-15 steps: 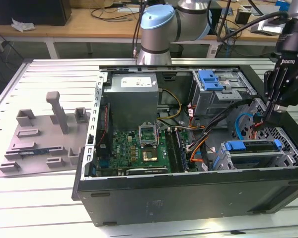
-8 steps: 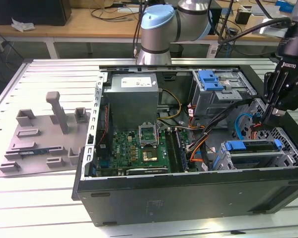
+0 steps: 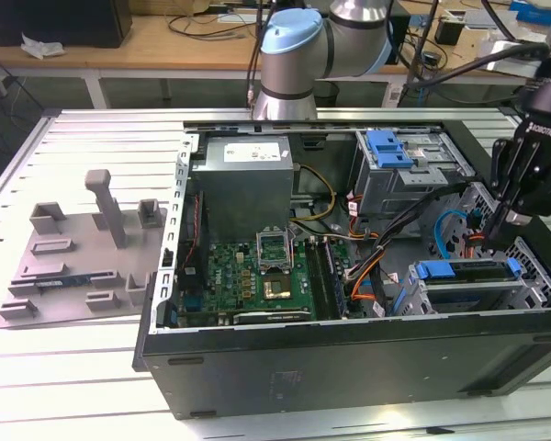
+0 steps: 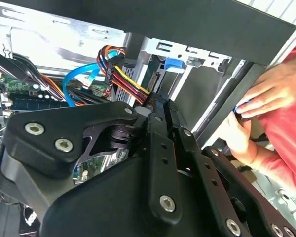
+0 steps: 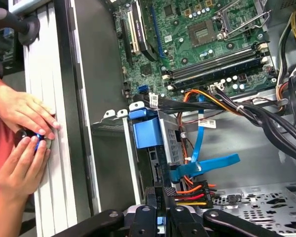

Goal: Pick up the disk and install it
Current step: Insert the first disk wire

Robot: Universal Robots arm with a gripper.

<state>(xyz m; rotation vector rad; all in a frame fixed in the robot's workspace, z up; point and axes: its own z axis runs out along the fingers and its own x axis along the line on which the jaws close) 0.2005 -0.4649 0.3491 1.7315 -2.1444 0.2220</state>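
The gripper (image 3: 507, 220) hangs inside the open computer case (image 3: 349, 367), at the exterior view's right. In the second wrist view its fingers (image 4: 157, 133) lie pressed together, apparently closed on something thin, though the tips are partly hidden. The disk (image 3: 466, 269) sits in a bay at the case's corner, blue bracket uppermost, just beside the gripper tips; contact cannot be confirmed. In the first wrist view, a person's hands (image 5: 24, 111) hold a small object outside the case wall.
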